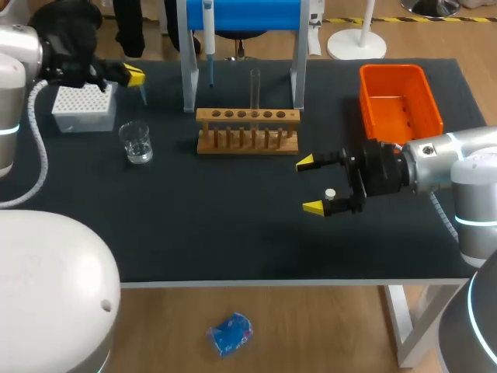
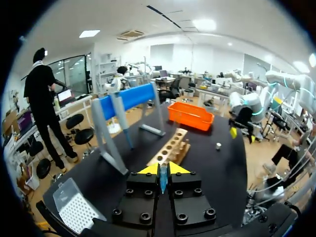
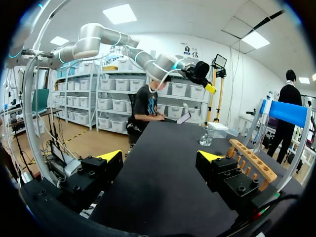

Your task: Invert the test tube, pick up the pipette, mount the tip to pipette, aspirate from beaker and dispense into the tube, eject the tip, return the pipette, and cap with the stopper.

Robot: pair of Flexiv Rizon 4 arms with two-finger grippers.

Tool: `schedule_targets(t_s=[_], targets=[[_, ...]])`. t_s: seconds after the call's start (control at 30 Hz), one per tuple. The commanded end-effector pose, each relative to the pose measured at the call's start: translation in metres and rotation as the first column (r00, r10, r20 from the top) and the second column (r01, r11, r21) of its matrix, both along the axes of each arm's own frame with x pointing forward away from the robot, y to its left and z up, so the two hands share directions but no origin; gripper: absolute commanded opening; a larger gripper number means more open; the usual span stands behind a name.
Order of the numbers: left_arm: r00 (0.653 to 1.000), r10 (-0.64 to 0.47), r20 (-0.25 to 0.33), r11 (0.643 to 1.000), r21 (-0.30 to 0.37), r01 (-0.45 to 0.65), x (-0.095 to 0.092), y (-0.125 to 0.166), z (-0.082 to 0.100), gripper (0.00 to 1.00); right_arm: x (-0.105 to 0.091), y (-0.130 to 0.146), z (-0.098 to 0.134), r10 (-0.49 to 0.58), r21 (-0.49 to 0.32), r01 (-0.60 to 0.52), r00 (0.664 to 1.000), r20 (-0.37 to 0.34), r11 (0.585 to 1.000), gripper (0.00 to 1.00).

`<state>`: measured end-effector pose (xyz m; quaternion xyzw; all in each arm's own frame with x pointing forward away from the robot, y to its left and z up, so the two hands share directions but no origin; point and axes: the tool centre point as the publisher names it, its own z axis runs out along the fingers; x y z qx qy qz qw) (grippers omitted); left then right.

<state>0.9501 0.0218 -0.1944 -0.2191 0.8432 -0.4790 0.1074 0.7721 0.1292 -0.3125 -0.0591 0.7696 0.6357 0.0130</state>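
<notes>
Two arms over one dark desk (image 1: 233, 241). Left pincer (image 1: 134, 75), upper left of the frame, just beside one white tip box (image 1: 84, 107): fingers drawn almost together, clamping one thin blue pipette tip (image 2: 163, 181) from both sides. Right pincer (image 1: 311, 185), right of centre, low over the desk: spread wide, gripping nothing. One small white stopper (image 1: 330, 193) on the desk close by that pincer's nearer finger; touching or not, cannot tell. One wooden rack (image 1: 247, 130) in the middle of the frame, with one clear test tube (image 1: 255, 87) standing upright in a hole near its middle. One glass beaker (image 1: 137, 143) left of the rack, apart from it, below the tip box. One pipette (image 1: 208, 35) hanging from one blue-topped stand (image 1: 243, 14) at top centre, behind the rack, held by neither pincer. One orange bin (image 1: 400, 99) at upper right, beyond the right arm.
</notes>
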Motion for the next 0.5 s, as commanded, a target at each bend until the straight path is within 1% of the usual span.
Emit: schedule_targets(t_s=[0.03, 0.07, 0.1, 0.13, 0.17, 0.2, 0.27, 0.3, 0.43, 0.5], targets=[[0.999, 0.005, -0.032, 0.997, 0.076, -0.003, -0.040, -0.030, 0.004, 0.00, -0.001, 0.000, 0.000, -0.002, 0.000, 0.002, 1.000, 0.001, 1.000, 1.00], [0.999, 0.004, -0.038, 0.997, 0.075, -0.001, -0.044, -0.035, 0.004, 0.00, -0.001, 0.000, 0.000, -0.002, 0.000, 0.002, 1.000, 0.001, 1.000, 1.00], [0.998, 0.000, -0.058, 0.997, 0.077, 0.005, -0.054, -0.045, 0.004, 0.00, -0.001, 0.000, 0.000, -0.002, 0.000, 0.002, 1.000, 0.001, 1.000, 1.00], [0.998, 0.000, -0.059, 0.996, 0.094, 0.006, -0.061, -0.051, 0.003, 0.00, -0.001, 0.000, 0.000, -0.002, 0.000, 0.002, 1.000, 0.001, 1.000, 1.00], [0.998, 0.000, -0.061, 0.996, 0.092, 0.006, -0.067, -0.057, 0.004, 0.00, -0.001, 0.000, 0.000, -0.002, 0.000, 0.002, 1.000, 0.001, 1.000, 1.00], [0.997, 0.009, -0.077, 0.997, 0.077, -0.003, -0.072, -0.063, 0.005, 0.00, -0.001, 0.000, 0.000, -0.002, 0.000, 0.002, 1.000, 0.001, 1.000, 1.00], [0.998, -0.007, -0.068, 0.995, 0.098, 0.014, -0.082, -0.074, 0.005, 0.00, -0.001, 0.000, 0.000, -0.002, 0.000, 0.002, 1.000, 0.001, 1.000, 1.00], [0.997, -0.009, -0.076, 0.995, 0.095, 0.016, -0.087, -0.080, 0.005, 0.00, -0.001, 0.000, 0.000, -0.002, 0.000, 0.002, 1.000, 0.001, 1.000, 1.00], [0.998, -0.023, -0.063, 0.995, 0.094, 0.029, -0.101, -0.100, 0.005, 0.00, -0.001, 0.000, 0.000, -0.002, 0.000, 0.002, 1.000, 0.001, 1.000, 1.00], [0.997, -0.032, -0.064, 0.995, 0.091, 0.037, -0.105, -0.109, 0.003, 0.00, -0.001, 0.000, 0.000, -0.002, 0.000, 0.002, 1.000, 0.001, 1.000, 1.00]])
